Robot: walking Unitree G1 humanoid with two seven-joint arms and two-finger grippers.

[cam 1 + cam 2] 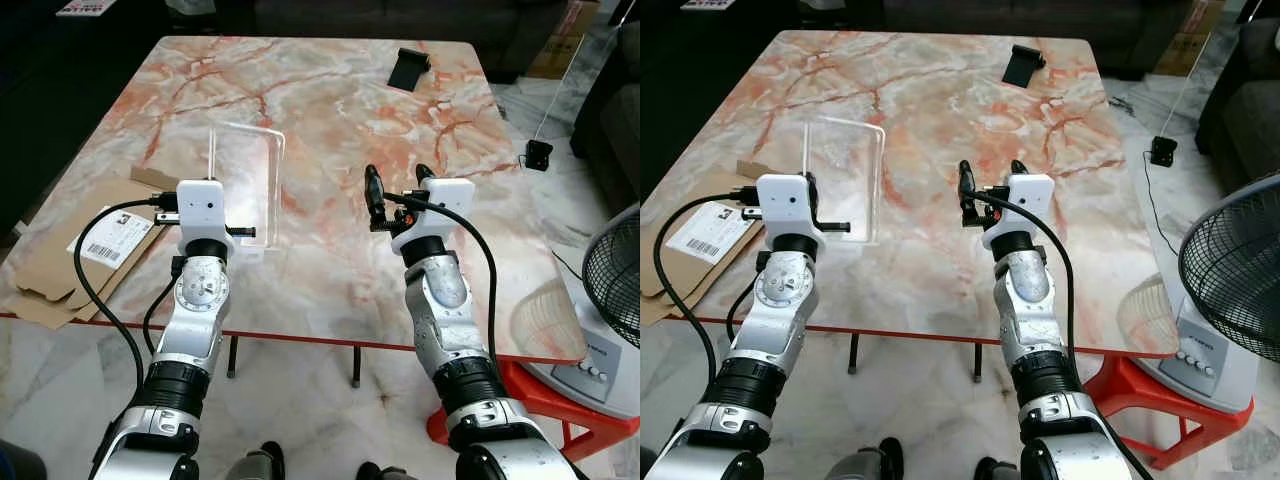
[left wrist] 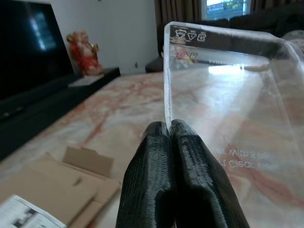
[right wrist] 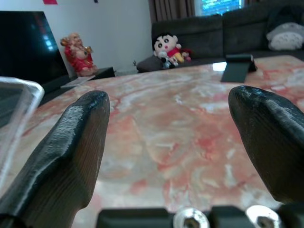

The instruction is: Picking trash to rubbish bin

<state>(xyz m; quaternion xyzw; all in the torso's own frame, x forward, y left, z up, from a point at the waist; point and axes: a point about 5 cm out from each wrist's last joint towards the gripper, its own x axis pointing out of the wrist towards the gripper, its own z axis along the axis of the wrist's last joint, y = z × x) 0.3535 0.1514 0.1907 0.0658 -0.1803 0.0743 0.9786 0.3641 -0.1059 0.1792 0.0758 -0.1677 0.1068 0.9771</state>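
The clear plastic container [image 1: 245, 185] is pinched at its rim by the left gripper [image 2: 169, 137] above the marble table [image 1: 330, 110], the right gripper [image 3: 168, 118] is held spread and empty, flattened cardboard [image 1: 60, 265] awaits collection, and a bin is partly seen in the living room.

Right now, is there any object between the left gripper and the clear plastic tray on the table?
No. The left gripper is already shut on the edge of the clear plastic tray, with nothing between them. The right gripper hangs open over bare marble table, apart from the tray.
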